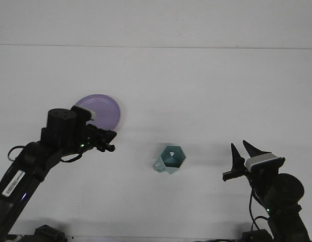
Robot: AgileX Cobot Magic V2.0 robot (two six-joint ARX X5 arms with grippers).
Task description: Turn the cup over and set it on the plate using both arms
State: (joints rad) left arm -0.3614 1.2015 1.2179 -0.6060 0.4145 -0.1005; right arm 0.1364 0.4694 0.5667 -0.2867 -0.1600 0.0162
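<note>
My left pincer (111,140), narrow and empty, points at the cup (170,160); right pincer (243,153) spread wide beyond the cup, clearing its way

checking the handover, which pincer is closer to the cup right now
The left pincer, reaching out over the table beside the purple plate, looks slightly nearer the teal cup. The right pincer sits pulled back at the lower right.

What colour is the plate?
Purple or lavender; the plate shows in the front view, partly covered by the left arm.

No readable text, brand or number shows anywhere.
</note>
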